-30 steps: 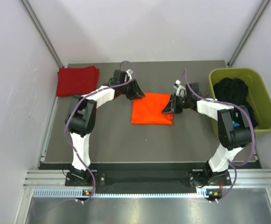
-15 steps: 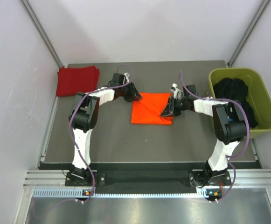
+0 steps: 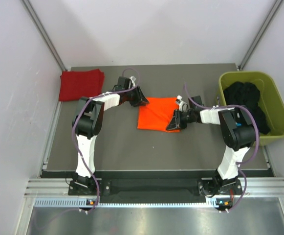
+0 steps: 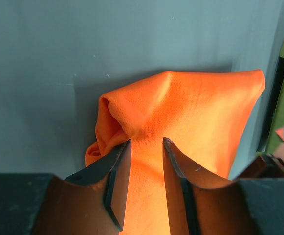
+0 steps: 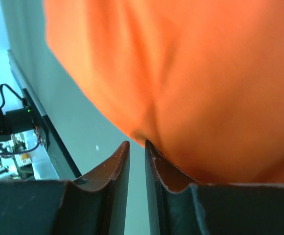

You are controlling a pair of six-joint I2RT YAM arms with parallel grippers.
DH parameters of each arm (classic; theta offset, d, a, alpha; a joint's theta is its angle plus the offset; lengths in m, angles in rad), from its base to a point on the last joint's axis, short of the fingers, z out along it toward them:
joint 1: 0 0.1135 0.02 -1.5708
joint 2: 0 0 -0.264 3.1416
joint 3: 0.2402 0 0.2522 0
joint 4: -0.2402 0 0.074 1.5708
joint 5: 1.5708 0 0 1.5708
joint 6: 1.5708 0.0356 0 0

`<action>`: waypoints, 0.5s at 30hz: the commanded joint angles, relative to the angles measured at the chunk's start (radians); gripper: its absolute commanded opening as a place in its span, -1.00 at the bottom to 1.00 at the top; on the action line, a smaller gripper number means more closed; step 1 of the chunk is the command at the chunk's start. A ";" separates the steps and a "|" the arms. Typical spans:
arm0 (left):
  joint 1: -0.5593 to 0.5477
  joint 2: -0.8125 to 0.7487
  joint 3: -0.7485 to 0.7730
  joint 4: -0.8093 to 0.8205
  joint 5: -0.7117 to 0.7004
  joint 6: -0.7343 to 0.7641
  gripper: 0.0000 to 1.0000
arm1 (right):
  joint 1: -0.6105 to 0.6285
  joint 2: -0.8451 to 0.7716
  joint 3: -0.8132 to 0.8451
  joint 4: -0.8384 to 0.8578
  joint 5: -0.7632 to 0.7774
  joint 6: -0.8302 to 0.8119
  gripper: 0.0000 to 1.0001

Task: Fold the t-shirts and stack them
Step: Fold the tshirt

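Observation:
The bright orange t-shirt point(image 3: 156, 113) lies folded into a rectangle mid-table. The dark red t-shirt point(image 3: 80, 84) lies folded at the back left corner. My left gripper point(image 3: 142, 101) is low on the orange shirt's back left corner. In the left wrist view the gripper point(image 4: 145, 141) is partly open over the orange fabric point(image 4: 190, 112), which is bunched beside the left finger. My right gripper point(image 3: 172, 122) is at the shirt's front right edge. In the right wrist view the gripper point(image 5: 138, 143) is nearly shut with bare table in its gap, and the orange shirt point(image 5: 205, 73) lies against one finger.
An olive-green tub point(image 3: 244, 74) holding dark clothes point(image 3: 247, 98) stands at the right edge of the table, close to my right arm. Grey walls close in the back and both sides.
My right gripper has slid along the orange shirt's right edge toward the front. My left gripper has come down at the back left corner.

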 commanded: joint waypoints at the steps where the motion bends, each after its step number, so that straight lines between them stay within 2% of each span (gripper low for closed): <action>1: 0.030 0.000 -0.003 -0.031 -0.068 0.035 -0.21 | -0.022 -0.039 0.000 -0.012 0.060 -0.067 -0.61; 5: 0.030 -0.064 0.001 -0.030 -0.015 0.015 -0.14 | -0.024 -0.204 0.022 -0.100 0.161 -0.041 -0.30; 7: 0.030 -0.082 0.013 -0.030 -0.005 0.008 -0.09 | -0.024 -0.251 0.037 -0.135 0.287 -0.028 -0.18; 8: 0.030 -0.089 0.023 -0.040 0.002 0.010 -0.06 | -0.024 -0.280 0.040 -0.144 0.325 -0.025 -0.05; 10: 0.030 -0.087 0.050 -0.050 0.020 0.013 -0.03 | -0.024 -0.295 0.043 -0.161 0.437 -0.021 -0.03; 12: 0.030 -0.073 0.064 -0.057 0.028 0.019 -0.02 | -0.024 -0.309 0.037 -0.152 0.524 -0.015 0.11; 15: 0.030 -0.047 0.092 -0.079 0.029 0.033 -0.03 | -0.024 -0.285 0.044 -0.135 0.562 -0.019 0.28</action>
